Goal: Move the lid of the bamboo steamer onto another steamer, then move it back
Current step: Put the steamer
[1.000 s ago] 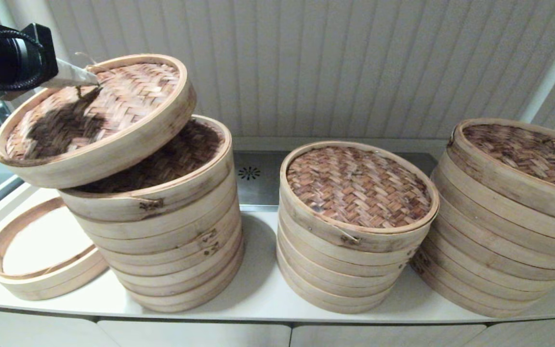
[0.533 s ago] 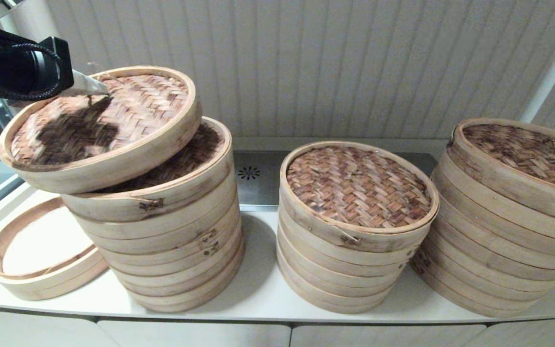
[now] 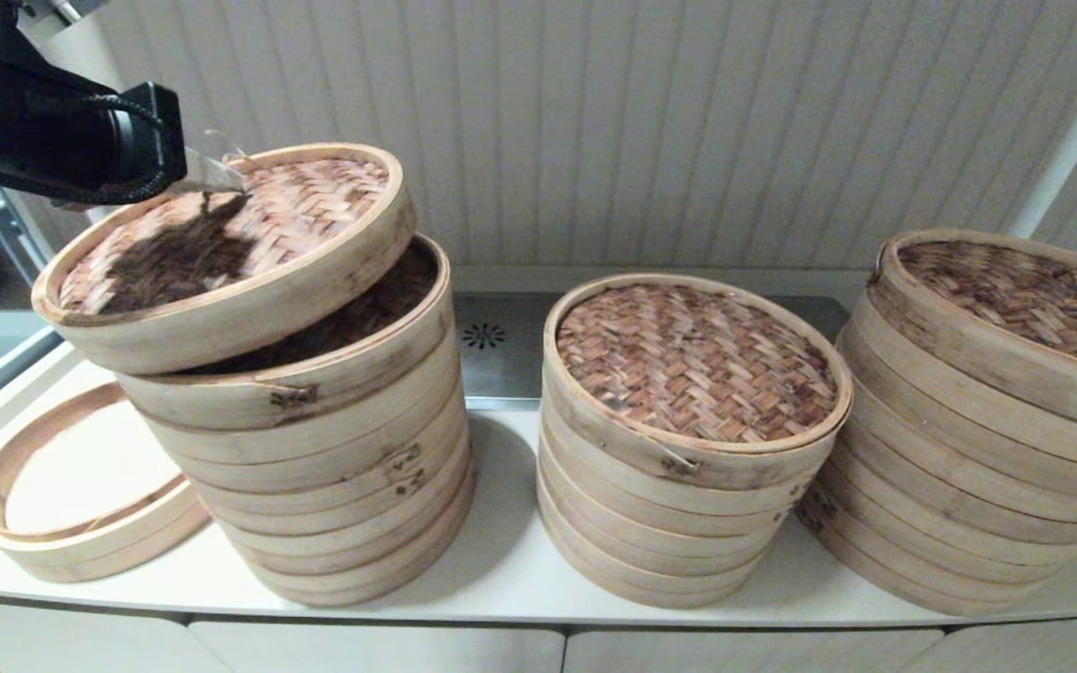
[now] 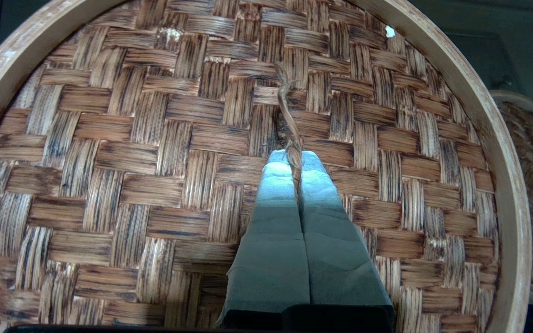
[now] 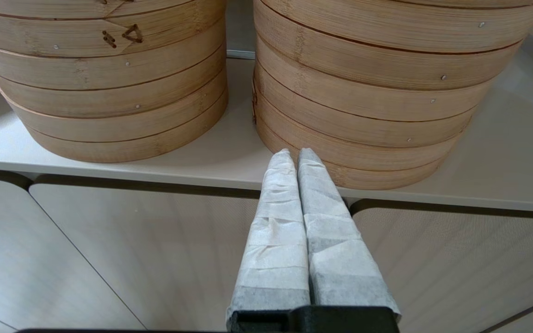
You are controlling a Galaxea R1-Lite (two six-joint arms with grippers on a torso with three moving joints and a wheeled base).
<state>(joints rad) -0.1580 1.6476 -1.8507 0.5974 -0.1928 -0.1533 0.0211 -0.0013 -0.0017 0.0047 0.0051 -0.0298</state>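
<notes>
The bamboo steamer lid [image 3: 305, 206], pinkish-tan weave with a pale rim, hangs tilted above the left steamer stack [image 3: 333, 449], its low edge just over the stack's front-left rim. My left gripper [image 3: 228, 179] is shut on the lid's thin loop handle [image 4: 287, 99]; in the left wrist view the fingertips [image 4: 293, 155] pinch the loop over the weave of the lid [image 4: 155, 138]. The stack's dark woven top [image 3: 389, 276] shows under the lid. My right gripper [image 5: 294, 155] is shut on nothing, parked below the counter's front edge.
A middle stack [image 3: 688, 449] and a right stack [image 3: 987, 439], each with a brown-woven lid, stand on the white counter [image 3: 501, 570]. An empty steamer ring [image 3: 80, 523] lies at the far left. A metal panel [image 3: 501, 355] runs behind the stacks.
My left gripper has carried the lid to the right and a little down, so it now covers more of the left stack's top. The right arm has not moved.
</notes>
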